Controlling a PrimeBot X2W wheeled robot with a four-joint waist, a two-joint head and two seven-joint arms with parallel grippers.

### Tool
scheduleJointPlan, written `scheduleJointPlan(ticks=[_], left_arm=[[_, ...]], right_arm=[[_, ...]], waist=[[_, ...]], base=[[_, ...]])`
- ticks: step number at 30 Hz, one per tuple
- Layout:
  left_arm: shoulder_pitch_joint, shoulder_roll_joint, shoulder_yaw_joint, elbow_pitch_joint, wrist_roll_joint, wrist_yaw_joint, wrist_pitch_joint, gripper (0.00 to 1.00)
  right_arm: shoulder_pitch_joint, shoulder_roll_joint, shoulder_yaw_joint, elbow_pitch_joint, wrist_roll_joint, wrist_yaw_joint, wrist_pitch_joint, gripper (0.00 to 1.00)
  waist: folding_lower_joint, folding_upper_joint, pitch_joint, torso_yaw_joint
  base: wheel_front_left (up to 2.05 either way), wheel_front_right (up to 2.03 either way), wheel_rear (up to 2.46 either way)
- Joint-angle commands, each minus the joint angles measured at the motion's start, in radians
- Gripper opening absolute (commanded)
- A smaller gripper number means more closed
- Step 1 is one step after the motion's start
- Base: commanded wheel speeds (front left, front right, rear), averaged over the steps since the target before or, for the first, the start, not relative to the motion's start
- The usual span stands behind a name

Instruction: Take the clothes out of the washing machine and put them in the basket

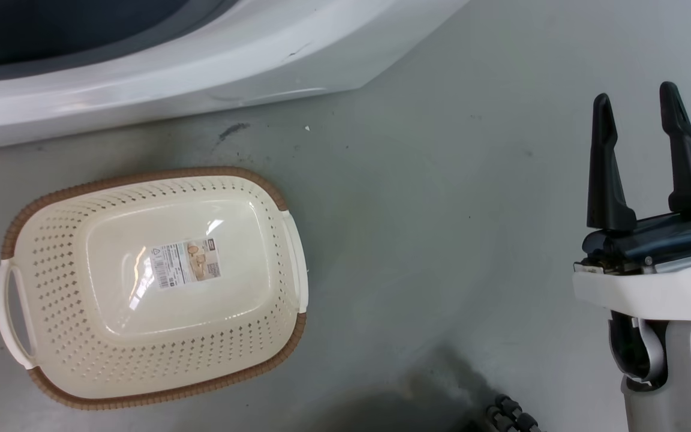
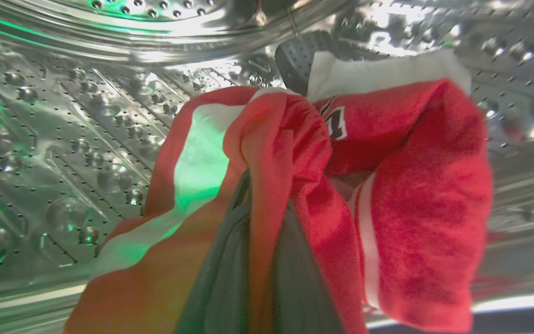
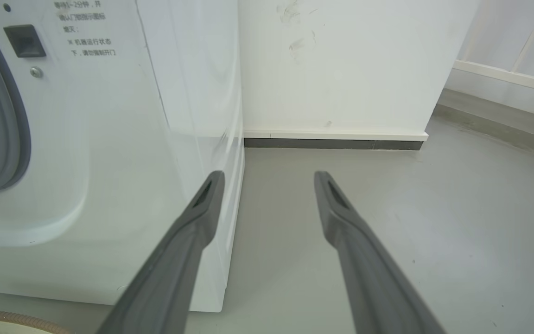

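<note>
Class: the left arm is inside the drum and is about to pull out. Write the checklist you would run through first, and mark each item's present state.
1. Left gripper has cloth: ok. A fold of the red clothes sits between its fingers.
2. Both garments are in the grip: cannot tell. The bunched folds hide this.
3. Clothes are free of the drum: cannot tell. No snag shows, but the far side is hidden.
4. Basket is ready: ok. It is empty, open side up, on the floor by the washer.
5. Right gripper is out of the way: ok. It is open, holds nothing and is off to the side.
</note>
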Motion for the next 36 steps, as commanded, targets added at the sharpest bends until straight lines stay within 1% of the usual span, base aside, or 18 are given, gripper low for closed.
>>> scheduleJointPlan(ticks=[1, 11, 15, 18, 21, 22, 29, 36], left_arm=[[0.027, -0.003, -0.002, 0.003, -0.011, -0.002, -0.026, 0.0], [0.198, -0.025, -0.015, 0.045, -0.082, -0.014, -0.24, 0.0], [0.277, -0.055, -0.035, 0.054, -0.117, -0.016, -0.324, 0.0], [0.334, -0.066, -0.061, 0.05, -0.146, -0.016, -0.374, 0.0], [0.386, -0.082, -0.088, 0.04, -0.173, -0.016, -0.42, 0.0], [0.386, -0.082, -0.088, 0.04, -0.173, -0.016, -0.42, 0.0], [0.522, -0.112, -0.146, 0.004, -0.224, -0.016, -0.515, 0.0], [0.668, -0.114, -0.18, -0.075, -0.233, -0.016, -0.565, 0.0]], right_arm=[[0.012, 0.003, 0.004, 0.005, -0.007, -0.001, -0.002, 1.0], [0.057, 0.003, 0.022, 0.025, -0.038, -0.001, -0.002, 1.0], [0.086, 0.003, 0.023, 0.036, -0.05, -0.001, -0.002, 1.0], [0.115, 0.003, 0.028, 0.043, -0.065, -0.001, -0.002, 1.0], [0.142, 0.003, 0.032, 0.049, -0.079, -0.001, -0.002, 1.0], [0.142, 0.003, 0.032, 0.049, -0.079, -0.001, -0.002, 1.0], [0.2, 0.003, 0.04, 0.066, -0.101, -0.001, -0.002, 1.0], [0.248, 0.003, 0.046, 0.08, -0.111, -0.001, -0.002, 1.0]], waist=[[0.0, -0.0001, -0.032, 0.005], [0.0, -0.0001, -0.182, 0.033], [0.0, -0.0001, -0.249, 0.05], [0.0, -0.0001, -0.299, 0.065], [0.0, -0.0001, -0.344, 0.081], [0.0, -0.0001, -0.344, 0.081], [0.0, -0.0001, -0.446, 0.114], [0.0, -0.0001, -0.537, 0.143]], base=[[0.0, 0.0, 0.0], [0.0, 0.0, 0.0], [0.0, 0.0, 0.0], [0.0, 0.0, 0.0], [0.0, 0.0, 0.0], [0.0, 0.0, 0.0], [0.0, 0.0, 0.0], [0.0, 0.0, 0.0]])
